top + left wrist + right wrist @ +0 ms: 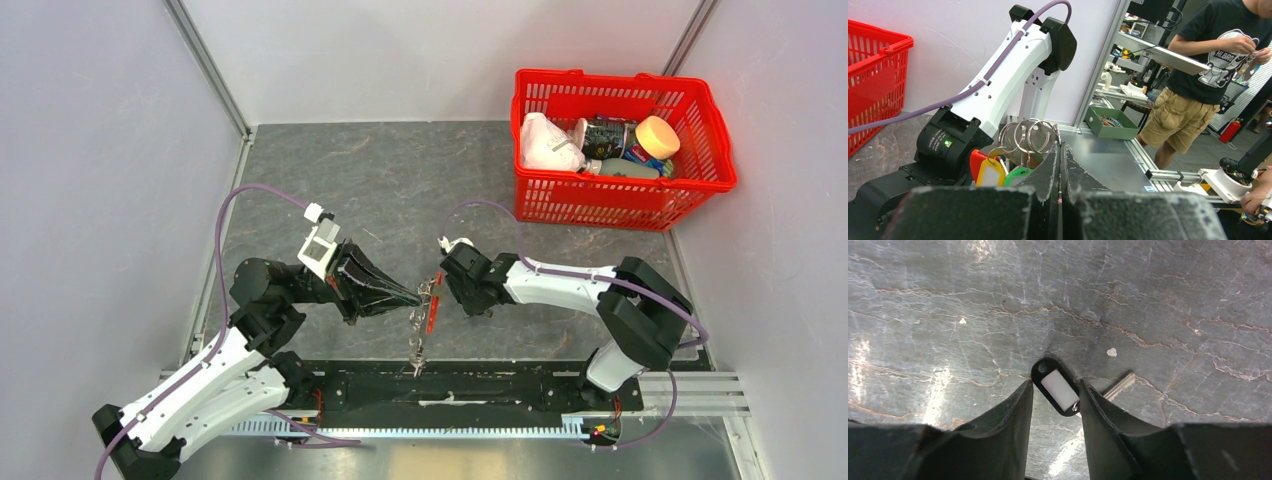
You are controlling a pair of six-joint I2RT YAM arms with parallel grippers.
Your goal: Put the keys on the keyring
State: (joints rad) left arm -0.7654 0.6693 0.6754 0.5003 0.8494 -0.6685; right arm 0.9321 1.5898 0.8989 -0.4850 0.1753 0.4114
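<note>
left hand (1060, 148): closed tight, fingers pressed flat together; its tips meet the keyring (1029, 135), so it looks to be pinching the bunch and holding it clear of the table (948, 315) as a steady target.
keyring: several overlapping metal split rings at the centre of the left wrist view, in the air just beyond the fingertips; red, yellow and green key tags (990, 173) hang below them.
strap (433, 310): its red section drops from the rings at the centre of the top view, between the 2 hands.
right hand (1055, 384): about half open and pointed down at the table, with 1 finger on each side of a black key tag (1056, 388); whether it actually presses the tag I cannot tell.
black key tag: white label, centre of the right wrist view, lying slantwise in the gap; its key (1118, 385) sticks out to the right past the finger.
step, as I judge it: fetching the next key while the ring is held ready.
</note>
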